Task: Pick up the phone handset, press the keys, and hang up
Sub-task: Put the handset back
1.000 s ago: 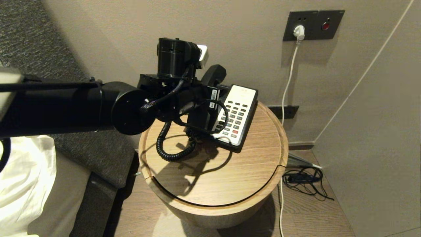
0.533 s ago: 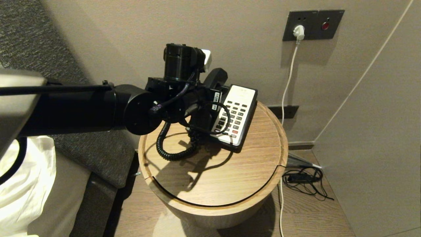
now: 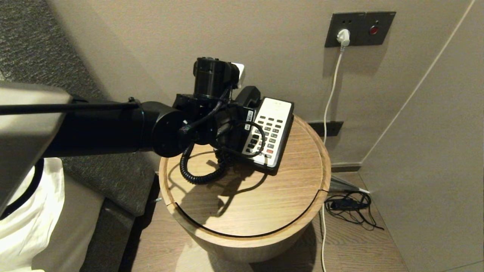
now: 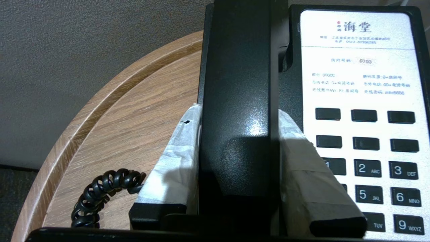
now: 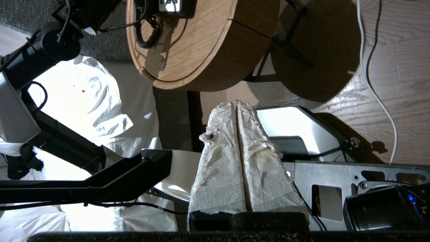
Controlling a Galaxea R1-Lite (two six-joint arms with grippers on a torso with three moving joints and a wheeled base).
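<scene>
A black phone base (image 3: 270, 132) with a white keypad face stands at the back of a round wooden table (image 3: 245, 204). My left gripper (image 3: 235, 126) is shut on the black handset (image 3: 247, 96) and holds it along the base's left side, over the cradle. In the left wrist view the paper-wrapped fingers (image 4: 174, 158) press both sides of the handset (image 4: 240, 84), beside the keypad (image 4: 356, 101). I cannot tell if the handset rests in the cradle. The coiled cord (image 3: 196, 173) lies on the table. My right gripper (image 5: 236, 104) is shut and empty, held beside the table, above the height of its top.
A wall socket with a white plug (image 3: 343, 37) feeds a cable that runs down past a tangle of black cord on the floor (image 3: 349, 206). A bed with white linen (image 3: 22, 211) is to the left. The wall stands close behind the table.
My left arm has moved down with the handset, bringing it lower at the base's left side.
</scene>
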